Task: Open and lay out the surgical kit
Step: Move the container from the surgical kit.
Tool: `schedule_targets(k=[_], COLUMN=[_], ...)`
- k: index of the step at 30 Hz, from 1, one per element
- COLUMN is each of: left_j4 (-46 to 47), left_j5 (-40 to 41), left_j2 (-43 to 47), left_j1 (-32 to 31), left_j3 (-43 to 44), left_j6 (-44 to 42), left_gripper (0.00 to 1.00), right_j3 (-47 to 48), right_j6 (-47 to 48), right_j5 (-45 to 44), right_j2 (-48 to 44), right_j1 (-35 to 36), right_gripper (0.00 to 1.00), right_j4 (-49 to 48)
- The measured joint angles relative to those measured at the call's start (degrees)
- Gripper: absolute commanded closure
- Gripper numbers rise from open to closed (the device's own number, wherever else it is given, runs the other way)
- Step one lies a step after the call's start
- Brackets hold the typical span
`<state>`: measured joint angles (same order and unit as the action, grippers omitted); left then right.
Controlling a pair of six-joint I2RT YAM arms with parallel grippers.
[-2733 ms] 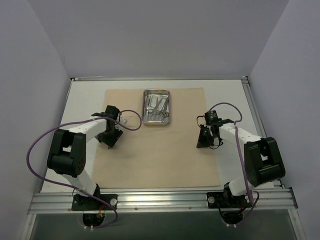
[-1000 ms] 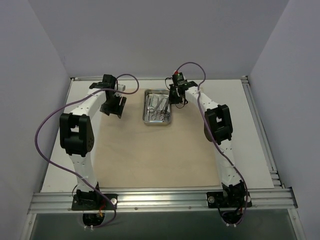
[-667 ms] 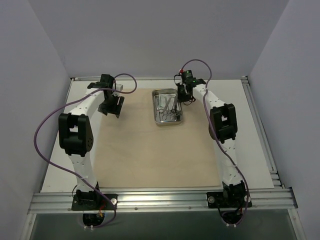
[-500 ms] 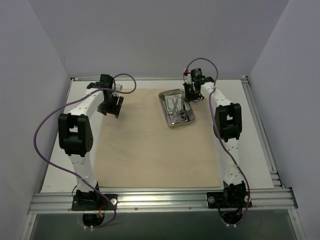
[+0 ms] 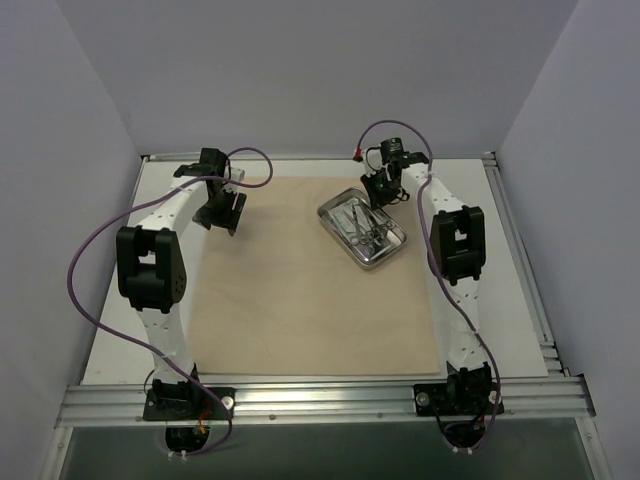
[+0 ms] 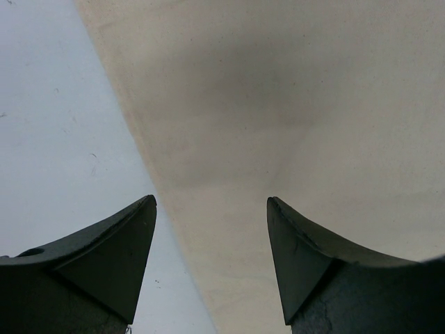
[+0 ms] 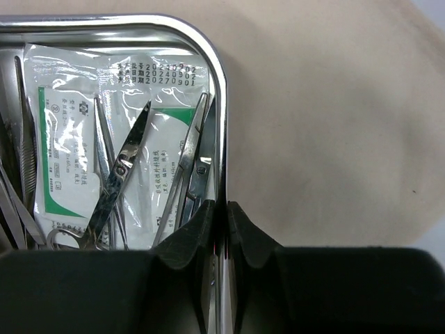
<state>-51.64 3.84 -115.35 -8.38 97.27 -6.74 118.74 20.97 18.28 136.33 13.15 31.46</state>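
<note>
**At the cloth's far right, tray pinched by its rim**

Over the far right part of the beige cloth wrap (image 5: 300,300), the steel tray (image 5: 345,242) lay skewed, with one corner pointing toward the arms' bases. From above, the right jaws were hidden under the wrist of the right arm (image 5: 458,240), and the tray's load read only as a tangle of metal.

The right wrist camera settled both. The right jaws were closed thin on the tray's right-hand rim, one finger inside the wall and one outside. Two white packets (image 7: 66,132) with green print lay flat on the tray floor, and scissor-handled clamps (image 7: 118,174) lay crossed on top of them. The clamps' ring handles and the tray's left part were cut off. A slim tool at the left edge was too cropped to name.

The left jaws stood wide apart with nothing between them, above the cloth's left edge where it met the white table (image 6: 55,104). The left arm (image 5: 150,268) reached to the cloth's far left corner.

Half a second before, the tray had sat nearly square to the cloth's far edge; it had since swung to a diagonal. Earlier still it had been at the middle of that edge. The left arm had not moved in that half second.
</note>
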Motion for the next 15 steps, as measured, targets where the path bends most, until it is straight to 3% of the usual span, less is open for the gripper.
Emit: schedule_targets(k=[2, 7, 12, 15], left_j4=[0.00, 0.00, 0.02, 0.04], left_j5=[0.11, 0.42, 0.44, 0.44], left_j2=[0.00, 0.00, 0.00, 0.00], left_j1=[0.00, 0.00, 0.00, 0.00], left_j3=[0.00, 0.00, 0.00, -0.02], left_j6=[-0.02, -0.20, -0.31, -0.28], left_gripper=[0.26, 0.26, 0.26, 0.26], right_j3=[-0.22, 0.66, 1.22, -3.76], right_j6=[0.96, -0.79, -11.04, -20.31], right_j5=[-0.52, -2.21, -7.80, -14.34], right_j2=[-0.33, -1.01, -4.92, -11.72], right_j1=[1.11, 2.67, 0.59, -0.96], right_gripper=[0.77, 0.56, 0.51, 0.50], right_j4=[0.09, 0.17, -2.67, -5.09])
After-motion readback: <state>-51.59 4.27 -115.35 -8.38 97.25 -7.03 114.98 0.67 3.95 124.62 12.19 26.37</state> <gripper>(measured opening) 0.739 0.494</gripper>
